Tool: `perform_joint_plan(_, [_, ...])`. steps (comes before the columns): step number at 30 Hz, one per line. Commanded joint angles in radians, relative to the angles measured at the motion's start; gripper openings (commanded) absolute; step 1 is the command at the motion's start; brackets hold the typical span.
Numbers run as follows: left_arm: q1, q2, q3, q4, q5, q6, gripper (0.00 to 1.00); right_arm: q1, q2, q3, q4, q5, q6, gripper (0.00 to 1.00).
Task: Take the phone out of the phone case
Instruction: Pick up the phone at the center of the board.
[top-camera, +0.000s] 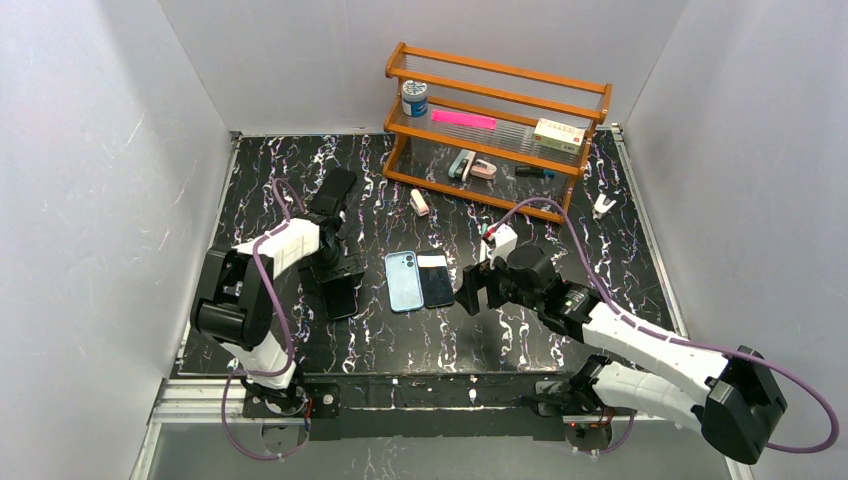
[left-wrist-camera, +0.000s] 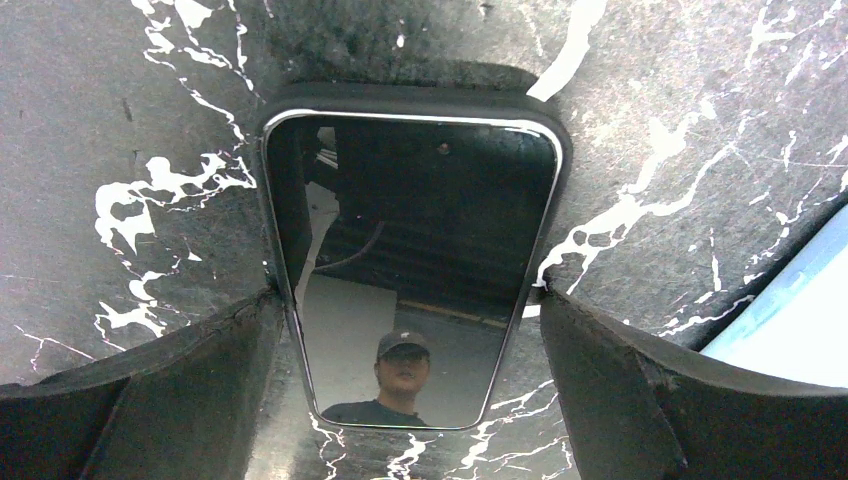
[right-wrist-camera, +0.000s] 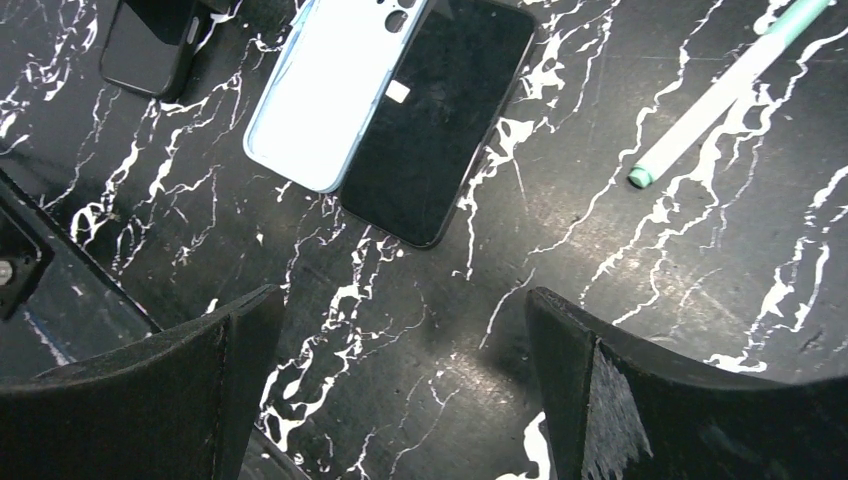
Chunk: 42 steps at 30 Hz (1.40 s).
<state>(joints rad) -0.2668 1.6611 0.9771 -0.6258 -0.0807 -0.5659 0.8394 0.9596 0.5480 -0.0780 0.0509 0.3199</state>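
A phone with a glossy dark screen (left-wrist-camera: 410, 230) lies in a black case (left-wrist-camera: 400, 98) on the marbled table, left of centre in the top view (top-camera: 341, 297). My left gripper (left-wrist-camera: 410, 300) straddles it, and both fingers touch its long sides; it also shows in the top view (top-camera: 338, 272). The case rim shows round the phone's far end, and the near end looks bare. My right gripper (right-wrist-camera: 400, 330) is open and empty above bare table, right of centre in the top view (top-camera: 478, 288).
A light blue phone or case lying back up (top-camera: 403, 281) and a black phone (top-camera: 436, 283) lie side by side between the grippers. A green-and-white pen (right-wrist-camera: 715, 90) lies near the right gripper. A wooden rack (top-camera: 497, 120) holding small items stands at the back.
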Motion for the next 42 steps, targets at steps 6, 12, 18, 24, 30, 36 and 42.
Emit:
perform_joint_plan(6, [0.044, 0.015, -0.125, 0.069, 0.078, -0.055, 0.89, 0.007, 0.089, 0.083, 0.100, -0.097, 0.104, 0.95])
perform_joint_plan(12, [0.045, -0.014, -0.162, 0.096, 0.152, -0.112, 0.62, 0.022, 0.174, 0.118, 0.143, -0.122, 0.162, 0.94])
perform_joint_plan(18, [0.045, -0.145, -0.174, 0.105, 0.212, -0.203, 0.38, 0.072, 0.287, 0.159, 0.208, -0.149, 0.228, 0.93])
perform_joint_plan(24, [0.044, -0.280, -0.191, 0.132, 0.290, -0.316, 0.26, 0.128, 0.407, 0.195, 0.307, -0.187, 0.299, 0.92])
perform_joint_plan(30, [0.044, -0.372, -0.229, 0.176, 0.375, -0.407, 0.21, 0.148, 0.517, 0.202, 0.448, -0.241, 0.368, 0.89])
perform_joint_plan(36, [0.044, -0.451, -0.248, 0.199, 0.441, -0.478, 0.19, 0.161, 0.615, 0.221, 0.564, -0.296, 0.393, 0.84])
perform_joint_plan(42, [0.034, -0.497, -0.244, 0.215, 0.472, -0.525, 0.20, 0.162, 0.675, 0.246, 0.650, -0.310, 0.423, 0.77])
